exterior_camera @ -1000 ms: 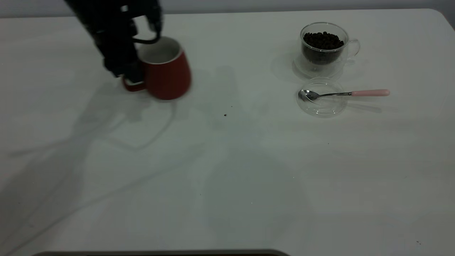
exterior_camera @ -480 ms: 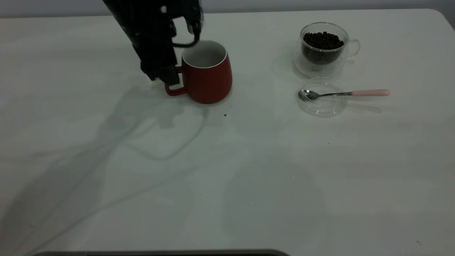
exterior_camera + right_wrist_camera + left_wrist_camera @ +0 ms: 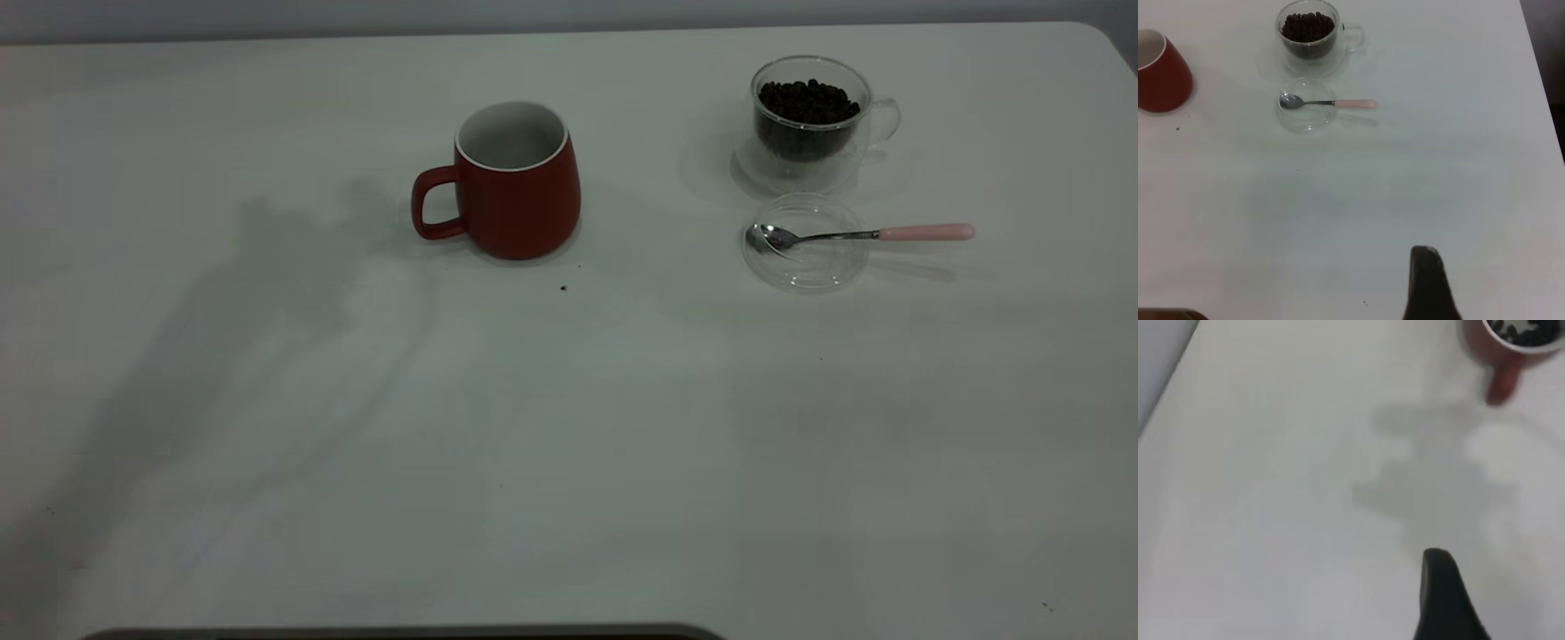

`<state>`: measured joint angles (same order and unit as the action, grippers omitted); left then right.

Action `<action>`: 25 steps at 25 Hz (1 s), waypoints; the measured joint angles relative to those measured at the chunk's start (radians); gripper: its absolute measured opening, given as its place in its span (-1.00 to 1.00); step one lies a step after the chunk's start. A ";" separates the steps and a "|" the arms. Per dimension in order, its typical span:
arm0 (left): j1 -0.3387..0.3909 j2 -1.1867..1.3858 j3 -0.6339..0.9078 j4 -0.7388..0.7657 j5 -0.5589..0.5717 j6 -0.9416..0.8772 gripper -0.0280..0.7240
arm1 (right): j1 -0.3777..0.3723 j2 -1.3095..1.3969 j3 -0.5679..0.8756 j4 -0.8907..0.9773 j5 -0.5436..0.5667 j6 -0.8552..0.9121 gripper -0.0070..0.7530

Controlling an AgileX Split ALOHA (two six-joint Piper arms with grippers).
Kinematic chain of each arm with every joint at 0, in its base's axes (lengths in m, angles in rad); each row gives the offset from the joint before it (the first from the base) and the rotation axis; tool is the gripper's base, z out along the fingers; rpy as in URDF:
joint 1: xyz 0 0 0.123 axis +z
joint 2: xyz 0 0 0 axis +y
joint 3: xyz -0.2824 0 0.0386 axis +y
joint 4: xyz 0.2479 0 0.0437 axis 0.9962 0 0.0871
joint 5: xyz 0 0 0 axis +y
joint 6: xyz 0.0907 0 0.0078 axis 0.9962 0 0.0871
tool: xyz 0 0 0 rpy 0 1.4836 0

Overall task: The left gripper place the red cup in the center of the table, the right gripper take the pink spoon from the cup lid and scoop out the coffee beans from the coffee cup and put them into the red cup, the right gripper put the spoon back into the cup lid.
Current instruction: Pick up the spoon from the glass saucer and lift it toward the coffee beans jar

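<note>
Near the middle of the white table (image 3: 569,444), toward its far edge, the red cup (image 3: 520,191) stands upright and free of either arm. It is a matte dark red mug, wider at the base, with a white inside and rim and a loop handle turned toward the left arm's side. A tiny dark speck (image 3: 563,287) lies just in front of it.

Well apart on the right arm's side stands the coffee cup (image 3: 807,124), clear double-walled glass with a clear handle, heaped with dark coffee beans (image 3: 807,100). Just in front of it lies the cup lid (image 3: 805,271), a shallow transparent disc. The shiny bowl of the pink spoon (image 3: 853,236) rests in it, while the pale pink handle reaches out over the rim onto the table.

Neither arm appears in the exterior view. The right wrist view looks down on all of these from a distance, with part of the right gripper (image 3: 1428,287) above bare table. The left wrist view shows part of the left gripper (image 3: 1441,600) over bare table, well away from the mug, whose inside looks dark there, possibly from blur. Whether either gripper is open or closed cannot be told.
</note>
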<state>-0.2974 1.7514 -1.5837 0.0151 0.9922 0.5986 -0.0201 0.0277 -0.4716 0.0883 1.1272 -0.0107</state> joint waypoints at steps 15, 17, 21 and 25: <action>0.001 -0.758 0.383 0.026 0.178 -0.493 0.39 | 0.000 0.000 0.000 0.000 -0.001 0.000 0.43; 0.001 -0.836 0.519 0.025 0.178 -0.497 0.39 | 0.000 0.000 0.000 0.000 -0.001 0.000 0.43; 0.001 -0.984 0.751 0.021 0.178 -0.524 0.39 | 0.000 0.000 0.000 0.000 -0.001 0.000 0.43; 0.001 -1.118 0.928 0.020 0.173 -0.541 0.39 | 0.000 0.000 0.000 0.000 -0.001 0.000 0.43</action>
<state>-0.2963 0.6330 -0.6556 0.0354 1.1653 0.0575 -0.0201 0.0277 -0.4716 0.0883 1.1265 -0.0107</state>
